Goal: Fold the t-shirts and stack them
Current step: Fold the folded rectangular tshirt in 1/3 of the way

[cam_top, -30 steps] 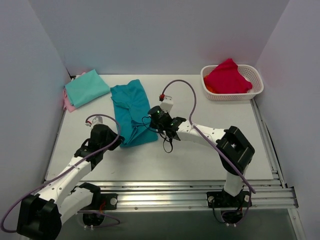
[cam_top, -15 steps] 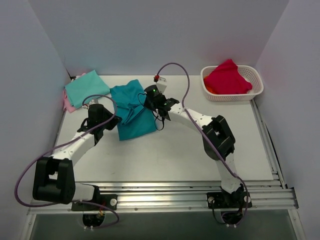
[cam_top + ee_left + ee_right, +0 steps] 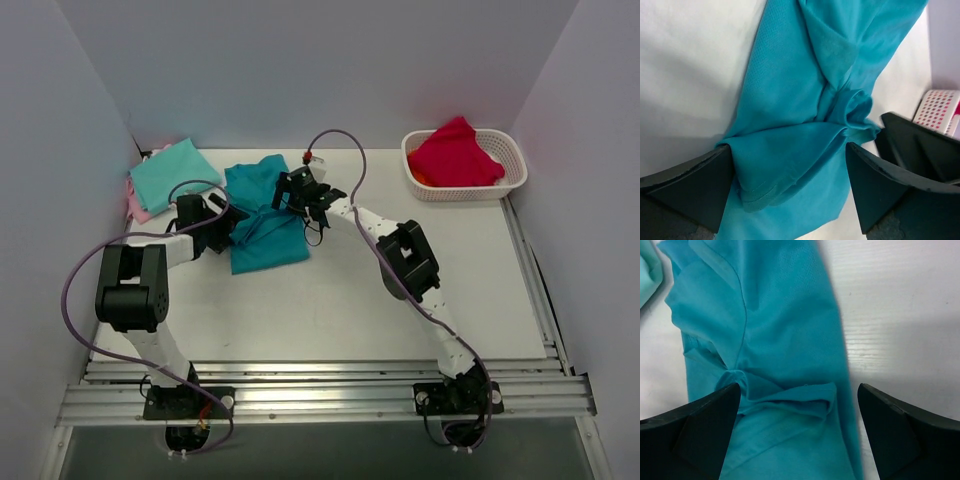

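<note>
The deep teal t-shirt [image 3: 268, 240] lies bunched in a rough fold at the table's far left-centre. My left gripper [image 3: 226, 222] is at the shirt's left edge. In the left wrist view it [image 3: 790, 187] is open, its fingers either side of a folded hem of the teal shirt [image 3: 800, 100]. My right gripper [image 3: 296, 196] is over the shirt's right side. The right wrist view shows it [image 3: 797, 432] open above a small crumpled fold of the shirt [image 3: 775, 325]. A folded mint-green t-shirt [image 3: 172, 172] lies on a pink one [image 3: 138, 207] at the far left.
A white perforated basket [image 3: 505, 185] at the far right holds a red-pink cloth [image 3: 455, 155]. Grey walls close in the table on the left, back and right. The mint shirt's edge [image 3: 647, 270] shows in the right wrist view, the basket [image 3: 939, 107] in the left wrist view.
Both arms have swung toward the far left, carrying the teal shirt's near end over itself, so the shirt now looks shorter. Both grippers, shut on the cloth before, have opened and let it go.
</note>
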Controlling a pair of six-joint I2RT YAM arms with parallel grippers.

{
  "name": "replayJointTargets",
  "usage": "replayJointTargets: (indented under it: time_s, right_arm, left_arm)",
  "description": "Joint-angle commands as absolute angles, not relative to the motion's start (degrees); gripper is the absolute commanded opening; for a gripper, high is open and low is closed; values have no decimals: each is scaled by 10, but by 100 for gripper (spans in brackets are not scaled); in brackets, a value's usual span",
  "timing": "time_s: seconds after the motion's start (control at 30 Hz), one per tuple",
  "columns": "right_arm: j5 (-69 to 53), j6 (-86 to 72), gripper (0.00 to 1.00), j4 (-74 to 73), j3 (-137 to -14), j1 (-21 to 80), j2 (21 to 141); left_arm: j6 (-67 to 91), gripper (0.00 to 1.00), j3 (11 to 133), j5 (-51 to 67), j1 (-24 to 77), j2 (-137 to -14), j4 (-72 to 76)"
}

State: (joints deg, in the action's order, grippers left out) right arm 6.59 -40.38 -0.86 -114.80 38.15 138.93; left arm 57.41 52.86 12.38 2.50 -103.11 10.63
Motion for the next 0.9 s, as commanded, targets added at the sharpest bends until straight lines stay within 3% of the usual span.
replayJointTargets:
  time_s: [0.0,0.37,0.57,0.7,0.77,0.83,0.87]
  right_arm:
    - [60,-394,100,-11,-1184,365,1388]
    - [80,-401,100,50,-1055,352,1280]
    - [75,-420,100,109,-924,359,1186]
    - [62,-420,84,153,-867,381,1135]
    - [59,-421,69,160,-863,404,1133]
    - [55,-420,49,156,-891,421,1154]
    - [50,-420,24,143,-907,435,1180]
  left_arm:
    - [570,96,584,155,4,-1053,149]
    - [568,96,770,176,-54,-1087,60]
    - [570,99,941,234,-55,-1224,-21]
    - [550,99,872,192,-53,-1167,30]
    - [541,99,835,180,-54,-1130,54]
    - [536,99,796,175,-61,-1110,64]
    - [534,99,786,176,-63,-1094,65]
